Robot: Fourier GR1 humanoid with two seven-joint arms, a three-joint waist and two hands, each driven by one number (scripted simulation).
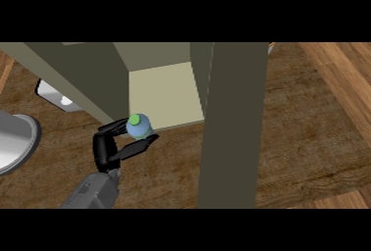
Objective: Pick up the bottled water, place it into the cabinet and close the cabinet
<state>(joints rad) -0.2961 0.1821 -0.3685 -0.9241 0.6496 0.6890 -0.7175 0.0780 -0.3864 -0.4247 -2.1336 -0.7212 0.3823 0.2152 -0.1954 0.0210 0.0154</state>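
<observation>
Head view, single entry. A left robot hand [116, 144] is recorded on a grey forearm that enters from the lower edge of the view. Its black fingers [109, 130] and thumb are curled round a bottled water [138, 126], which is held clear of the bench [304, 147]. The bottle is seen from above: a pale blue body with a green cap uppermost. It is positioned at the front lip of an open cabinet [163, 93], just before the pale interior floor and close to the cabinet's left wall. A cabinet door [232, 122] is shown swung open, edge-on, as a tall dark olive panel running from the cabinet's right side down toward the near edge of the bench. The bench surface is of brown wood grain. A round metal vessel [14, 142] is partly visible at the left edge of the bench. A small white object [58, 95] is noted behind it, beside the cabinet's left wall; its kind cannot be told. The right robot hand is not shown.
</observation>
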